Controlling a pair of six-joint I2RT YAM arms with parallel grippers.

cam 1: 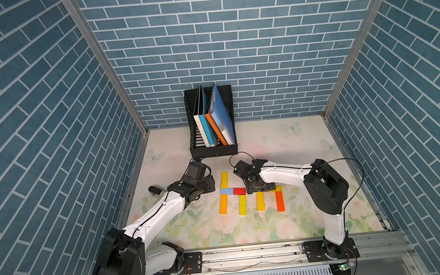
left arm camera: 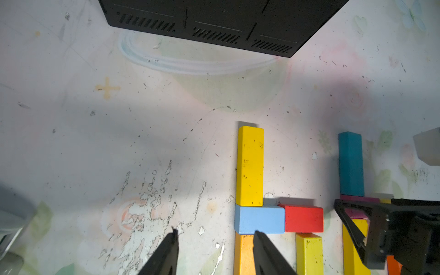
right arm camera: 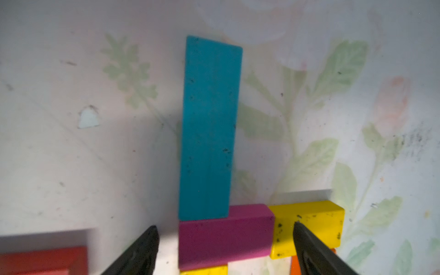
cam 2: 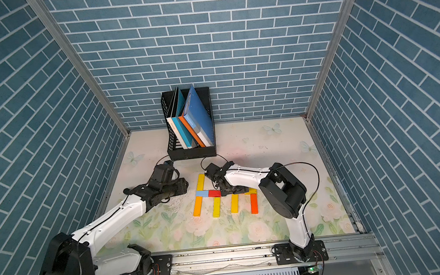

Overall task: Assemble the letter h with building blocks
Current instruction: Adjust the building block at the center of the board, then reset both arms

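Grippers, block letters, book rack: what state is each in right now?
left gripper, open, empty.
right gripper, open, over the magenta block.
yellow-stemmed h, flat, five blocks touching.
teal-stemmed h, flat, stem and crossbar touching.
rack, upright, holding books.
books, leaning inside it.

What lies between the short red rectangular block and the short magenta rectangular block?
A bare strip of floral table, with one black finger of the right gripper over it; the right wrist view shows it.
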